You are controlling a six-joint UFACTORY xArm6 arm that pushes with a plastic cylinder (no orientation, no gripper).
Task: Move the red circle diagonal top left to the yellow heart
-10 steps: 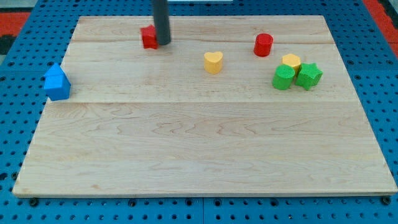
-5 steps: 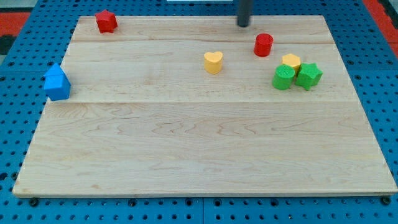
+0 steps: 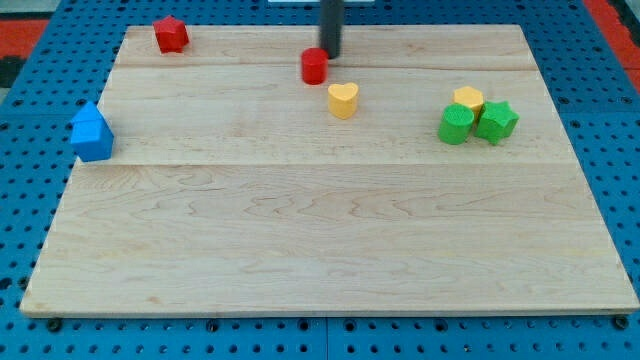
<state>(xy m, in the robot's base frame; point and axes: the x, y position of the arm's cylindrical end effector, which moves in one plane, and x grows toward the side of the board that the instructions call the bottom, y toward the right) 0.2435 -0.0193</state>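
The red circle (image 3: 315, 66) sits near the view's top, up and to the left of the yellow heart (image 3: 343, 100), with a small gap between them. My tip (image 3: 330, 56) is just up and to the right of the red circle, touching or nearly touching it. The dark rod rises from the tip out of the view's top.
A red star-like block (image 3: 171, 34) sits at the top left corner of the wooden board (image 3: 320, 250). A blue triangle and a blue cube are together at the left edge. A yellow block (image 3: 467, 99) and two green blocks (image 3: 457, 124) (image 3: 495, 121) cluster at the right.
The red circle has gone from the right of the heart to its upper left. My tip moved left with it. Earlier, the red star block was pushed to the top left corner.
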